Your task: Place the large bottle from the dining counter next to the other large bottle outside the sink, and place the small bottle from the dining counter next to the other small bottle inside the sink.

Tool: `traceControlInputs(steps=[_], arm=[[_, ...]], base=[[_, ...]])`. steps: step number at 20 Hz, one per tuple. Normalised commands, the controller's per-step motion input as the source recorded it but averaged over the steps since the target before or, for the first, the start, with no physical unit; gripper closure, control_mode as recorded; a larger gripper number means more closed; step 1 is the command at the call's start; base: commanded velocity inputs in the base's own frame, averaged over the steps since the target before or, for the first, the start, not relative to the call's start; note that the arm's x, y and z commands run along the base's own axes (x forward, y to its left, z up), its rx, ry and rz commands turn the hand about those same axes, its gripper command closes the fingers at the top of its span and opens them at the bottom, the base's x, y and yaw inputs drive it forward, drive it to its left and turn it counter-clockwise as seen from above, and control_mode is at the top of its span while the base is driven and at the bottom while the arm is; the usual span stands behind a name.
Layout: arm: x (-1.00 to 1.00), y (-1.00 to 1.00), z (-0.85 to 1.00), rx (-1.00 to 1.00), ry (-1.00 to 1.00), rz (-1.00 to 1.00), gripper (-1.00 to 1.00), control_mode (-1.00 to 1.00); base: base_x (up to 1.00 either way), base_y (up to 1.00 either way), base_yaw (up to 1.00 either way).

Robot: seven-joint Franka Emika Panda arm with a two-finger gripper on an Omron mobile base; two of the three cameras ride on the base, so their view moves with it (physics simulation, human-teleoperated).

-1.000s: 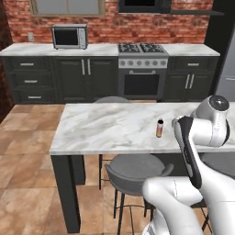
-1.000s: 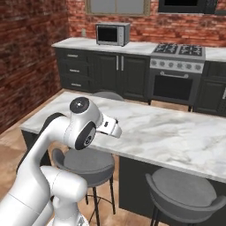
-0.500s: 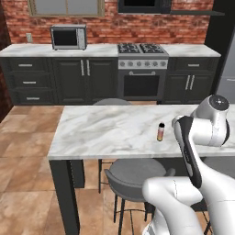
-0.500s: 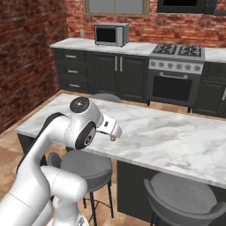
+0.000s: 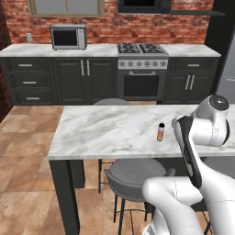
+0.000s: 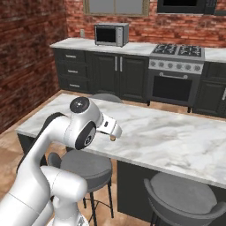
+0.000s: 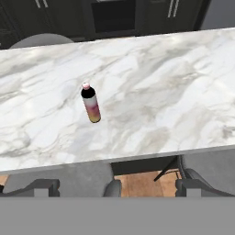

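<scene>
The gripper [image 7: 111, 187] is seen from the hand view with its jaws spread wide, one dark fingertip [image 7: 43, 187] at the lower left and the other at the lower right, and nothing is held between them. It is held above the near edge of the dining counter [image 7: 151, 92], well apart from the small bottle [image 7: 91, 102], which is seen farther in on the marble. The small bottle stands upright on the slab, alone, with a pale pinkish cap, a dark shoulder and a body shading from pink to yellow-orange. In the left base view the same small bottle [image 5: 160, 131] is found on the right half of the dining counter [image 5: 105, 131], just beside the white upper arm that rises from the lower right. In the right base view only a small part of the bottle can be made out below the white wrist, at the near side of the dining counter [image 6: 167, 137]. Round grey stools [image 5: 133, 176] are tucked under the near edge of the counter, and another grey stool is noted at its far side. Beyond the counter a run of dark cabinets [image 5: 69, 80] with a marble worktop is seen against a brick wall, with a microwave [image 5: 68, 36] on top and a stove [image 5: 142, 69] set between the cabinets. The floor is laid with brown tile.
</scene>
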Motion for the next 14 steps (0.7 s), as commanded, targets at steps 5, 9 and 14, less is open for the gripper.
traceControlInputs(steps=[5,9,14], arm=[[0.00,0.00,0.00,0.00,0.00,0.00,-1.00,1.00],[0.00,0.00,-0.05,0.00,0.00,0.00,-1.00,-1.00],[0.00,0.03,-0.11,0.00,0.00,0.00,-1.00,-1.00]], base=[[0.00,0.00,0.00],[0.00,0.00,0.00],[0.00,0.00,0.00]])
